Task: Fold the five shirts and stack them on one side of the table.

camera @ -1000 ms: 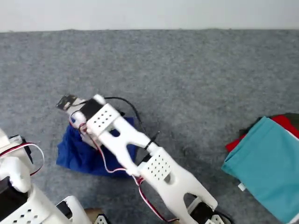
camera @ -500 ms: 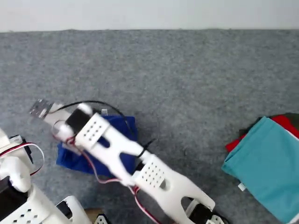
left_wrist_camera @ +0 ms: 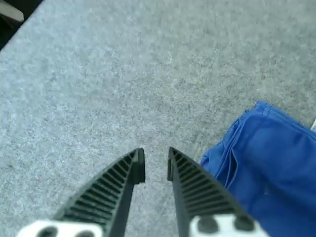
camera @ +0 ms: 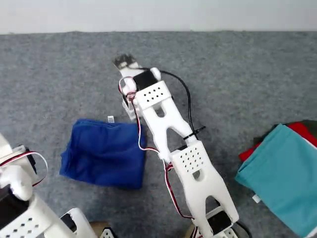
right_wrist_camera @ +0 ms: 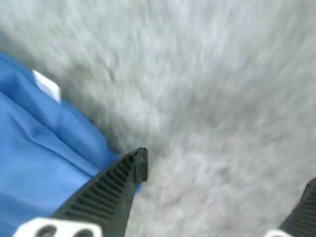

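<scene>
Left claw point(left_wrist_camera: 154, 163): tips barely parted, nothing between them, high over carpet point(camera: 223, 74), just beside blue shirt point(camera: 104, 158) edge. Blue shirt: folded, flat, left of centre, long axis roughly left-right. Right claw point(right_wrist_camera: 225, 173): jaws wide apart, empty, just past shirt's far right corner; shirt lies back toward robot and left of it. Stack point(camera: 282, 173): at right edge, well apart. Judgement: right arm better placed to carry shirt to stack.

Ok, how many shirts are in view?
4: a blue shirt left of centre; at the right edge a teal shirt atop a red shirt and a dark shirt. More may be hidden beneath.
</scene>
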Available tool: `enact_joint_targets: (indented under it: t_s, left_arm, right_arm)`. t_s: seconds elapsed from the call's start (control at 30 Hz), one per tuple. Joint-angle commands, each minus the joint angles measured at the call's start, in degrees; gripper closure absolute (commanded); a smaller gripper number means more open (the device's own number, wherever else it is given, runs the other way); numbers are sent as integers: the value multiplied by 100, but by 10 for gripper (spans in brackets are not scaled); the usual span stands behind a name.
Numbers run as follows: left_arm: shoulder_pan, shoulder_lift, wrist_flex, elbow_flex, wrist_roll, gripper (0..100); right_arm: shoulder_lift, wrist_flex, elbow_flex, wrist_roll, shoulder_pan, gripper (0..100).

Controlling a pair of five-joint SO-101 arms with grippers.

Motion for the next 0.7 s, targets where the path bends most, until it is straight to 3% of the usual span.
enact_joint_targets:
  t_s: [0.0, 0.17, 0.67]
  left_arm:
    - [-9, -35, -105, 31, -88, 912]
    - [-9, -35, -105, 40, -114, 912]
    - [-9, -35, -105, 40, -114, 912]
  right_arm:
    - [-1147, 259, 1741, -334, -207, 535]
    - [-2229, 101, 3437, -325, -664, 535]
    - [-3618, 242, 3578, 176, -497, 537]
